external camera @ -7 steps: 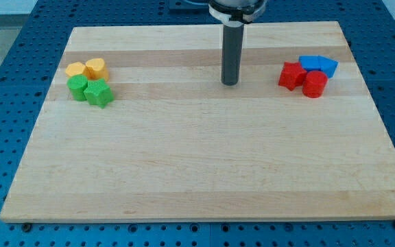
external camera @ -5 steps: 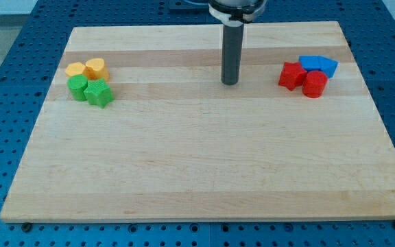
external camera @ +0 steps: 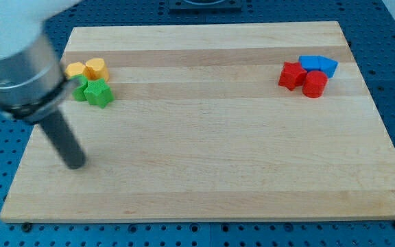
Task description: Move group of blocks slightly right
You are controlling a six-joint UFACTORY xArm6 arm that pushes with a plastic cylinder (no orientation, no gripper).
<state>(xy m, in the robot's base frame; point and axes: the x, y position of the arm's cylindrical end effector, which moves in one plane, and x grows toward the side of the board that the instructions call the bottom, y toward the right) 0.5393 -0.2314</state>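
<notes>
A group of blocks sits at the view's upper left: a yellow hexagon-like block, a yellow heart-like block, a green round block partly hidden by the arm, and a green star block. My tip rests on the board at the left, well below this group, not touching any block. A second group sits at the upper right: a red star block, a red cylinder and two blue blocks.
The wooden board lies on a blue perforated table. The arm's blurred grey body covers part of the board's left edge.
The rod has swung from the board's top middle to the lower left, below the yellow and green group. No block has moved.
</notes>
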